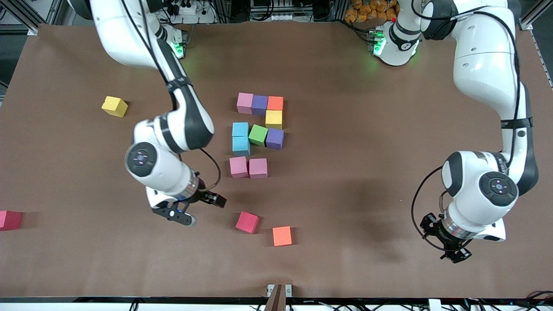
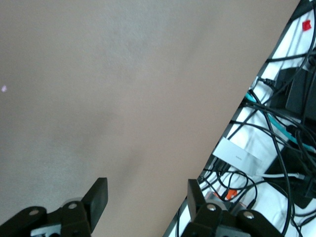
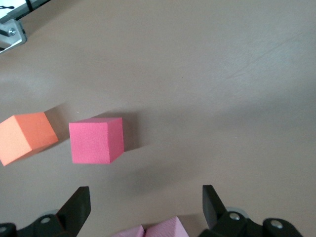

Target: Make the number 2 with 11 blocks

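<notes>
Hovering released, the right pincer point(image 1: 196, 208) hangs near the loose pink block point(image 1: 247, 222), which lies on the counter point(image 1: 345, 129) nearer the camera than the half-built figure point(image 1: 258, 134). It looks light, matte and firm; grip two flat opposite faces. The left pincer point(image 1: 445, 244) waits, released and empty.

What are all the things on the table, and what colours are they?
Blocks in the middle cluster: ten, touching or nearly so; pink, purple, orange, yellow, blue, blue, green, purple, pink pair.
Loose blocks: four; yellow and red toward the right arm's end; deep pink and orange nearer the front camera than the cluster.
Table: one, brown.
Right gripper: open, empty, beside the deep pink block.
Left gripper: empty, waiting over bare table.
</notes>
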### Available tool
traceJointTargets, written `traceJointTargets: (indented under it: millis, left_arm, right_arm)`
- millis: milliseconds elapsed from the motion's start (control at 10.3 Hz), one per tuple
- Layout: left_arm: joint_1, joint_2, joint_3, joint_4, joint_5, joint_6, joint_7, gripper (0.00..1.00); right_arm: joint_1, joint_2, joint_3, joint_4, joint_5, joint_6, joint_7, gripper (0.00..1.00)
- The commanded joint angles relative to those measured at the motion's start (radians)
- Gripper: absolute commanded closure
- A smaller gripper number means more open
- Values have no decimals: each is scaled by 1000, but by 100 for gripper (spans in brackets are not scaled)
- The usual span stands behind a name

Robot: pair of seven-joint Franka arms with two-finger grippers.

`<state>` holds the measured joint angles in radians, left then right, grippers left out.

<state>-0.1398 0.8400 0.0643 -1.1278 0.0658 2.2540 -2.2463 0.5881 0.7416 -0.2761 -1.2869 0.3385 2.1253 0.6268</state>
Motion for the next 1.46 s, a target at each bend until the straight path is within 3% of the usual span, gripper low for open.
traceJointTargets:
  millis: [0,293,488,585,975,1073,1268,1366]
  left_arm:
    - [-6,-64,9,-65,15,-42,-97,27]
    - [32,-269,8,-351,17,-5,-111,27]
    - [60,-375,8,-517,22,73,-110,27]
    - [62,-409,8,-573,22,97,-110,27]
    - [89,-554,9,-812,22,163,-108,27]
    - [107,-579,8,-848,23,170,-107,27]
    - [109,-637,8,-918,25,170,-93,27]
    - [109,-668,6,-941,25,168,-61,27]
  right_arm:
    - [42,54,-30,26,1,60,51,0]
    - [94,132,-49,121,-159,74,203,0]
    - [98,186,-51,193,-181,79,231,1]
    - [105,209,-54,233,-182,90,243,0]
    - [121,269,-58,238,-182,349,245,0]
    - [127,274,-72,238,-188,355,245,0]
    - [177,327,-158,238,-188,395,243,0]
    - [180,340,-164,238,-188,404,243,0]
